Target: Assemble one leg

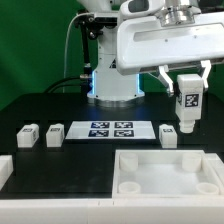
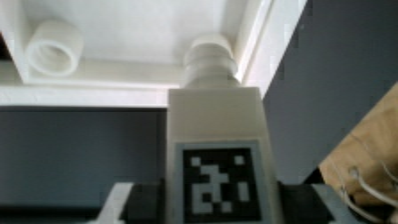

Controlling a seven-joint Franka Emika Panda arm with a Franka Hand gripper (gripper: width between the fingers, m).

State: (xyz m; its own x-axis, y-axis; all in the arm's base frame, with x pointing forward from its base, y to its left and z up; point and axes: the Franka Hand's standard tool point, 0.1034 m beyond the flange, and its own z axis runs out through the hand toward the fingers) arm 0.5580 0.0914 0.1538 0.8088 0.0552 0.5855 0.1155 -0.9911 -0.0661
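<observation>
My gripper is shut on a leg, a white block-like peg with a black-and-white marker on its face. It holds the leg upright in the air, above the table on the exterior view's right. In the wrist view the leg runs from between my fingers toward the white tray, and its round tip lies over the tray's rim. The tray lies at the front of the table, below and in front of the held leg.
Two loose legs lie on the exterior view's left and a third just left of the held leg. The marker board lies in the middle. A white block sits at the front left. The robot base stands behind.
</observation>
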